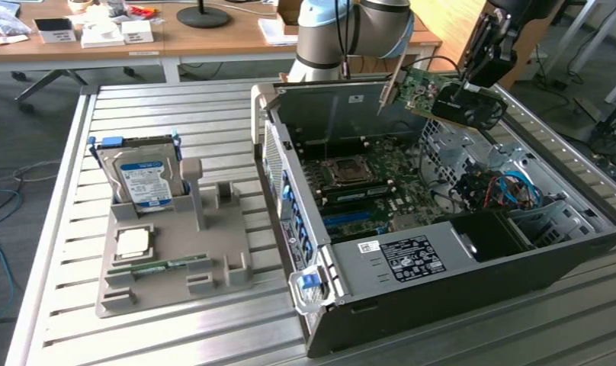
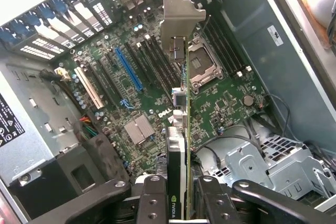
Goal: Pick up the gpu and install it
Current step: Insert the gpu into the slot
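Gripper (image 2: 181,199) clamps gpu (image 2: 176,148) (edge-on) between its jaws; both hang above motherboard (image 2: 223,98).

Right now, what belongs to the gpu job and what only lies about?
Job: green circuit-board gpu with black fan, held in the gripper; open black computer case; its green motherboard.
Lying about: silver blue-labelled hard drive; narrow green memory stick; grey holder tray.

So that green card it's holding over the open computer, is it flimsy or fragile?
Probably stiff: the card juts out flat though the gripper pinches only one end. Likely fragile, with bare circuitry exposed. The black cooler and metal bracket probably add weight.
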You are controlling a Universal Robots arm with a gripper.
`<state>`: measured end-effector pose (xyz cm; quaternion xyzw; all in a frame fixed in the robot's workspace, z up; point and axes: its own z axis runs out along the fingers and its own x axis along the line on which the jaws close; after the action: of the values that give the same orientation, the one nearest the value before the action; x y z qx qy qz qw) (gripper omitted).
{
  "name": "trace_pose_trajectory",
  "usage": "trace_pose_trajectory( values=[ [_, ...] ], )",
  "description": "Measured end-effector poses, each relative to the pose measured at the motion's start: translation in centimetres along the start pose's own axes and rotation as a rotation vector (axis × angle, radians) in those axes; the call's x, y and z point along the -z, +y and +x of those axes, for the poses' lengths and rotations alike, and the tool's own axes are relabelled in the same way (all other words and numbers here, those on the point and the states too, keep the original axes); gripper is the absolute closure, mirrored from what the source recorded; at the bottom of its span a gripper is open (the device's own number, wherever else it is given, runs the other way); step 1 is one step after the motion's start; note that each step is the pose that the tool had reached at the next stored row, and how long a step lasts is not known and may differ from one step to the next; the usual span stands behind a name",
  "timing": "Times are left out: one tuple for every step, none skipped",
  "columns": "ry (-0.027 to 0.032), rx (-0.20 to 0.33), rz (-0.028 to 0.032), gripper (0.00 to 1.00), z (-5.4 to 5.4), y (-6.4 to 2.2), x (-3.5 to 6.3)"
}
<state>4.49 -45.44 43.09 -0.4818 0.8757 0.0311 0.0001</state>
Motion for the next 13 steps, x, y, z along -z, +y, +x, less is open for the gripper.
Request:
trace_pose_trajectory(
  values=[
    [0.0,0.0,0.0,0.73,0.0,0.0,0.0],
    [0.0,0.0,0.0,0.73,0.0,0.0,0.0],
    [0.0,0.0,0.0,0.73,0.0,0.0,0.0],
    [0.0,0.0,0.0,0.73,0.0,0.0,0.0],
    [0.0,0.001,0.0,0.73,0.0,0.0,0.0],
    [0.0002,0.004,-0.0001,0.73,0.0,0.0,0.0],
    [0.0004,0.009,-0.0003,0.73,0.0,0.0,0.0],
    [0.0008,0.015,-0.0006,0.73,0.0,0.0,0.0],
    [0.0013,0.024,-0.0008,0.73,0.0,0.0,0.0],
    [0.0019,0.033,-0.001,0.73,0.0,0.0,0.0],
    [0.0024,0.044,-0.0014,0.73,0.0,0.0,0.0],
    [0.003,0.054,-0.0017,0.73,0.0,0.0,0.0],
    [0.0036,0.066,-0.002,0.73,0.0,0.0,0.0]
  ],
)
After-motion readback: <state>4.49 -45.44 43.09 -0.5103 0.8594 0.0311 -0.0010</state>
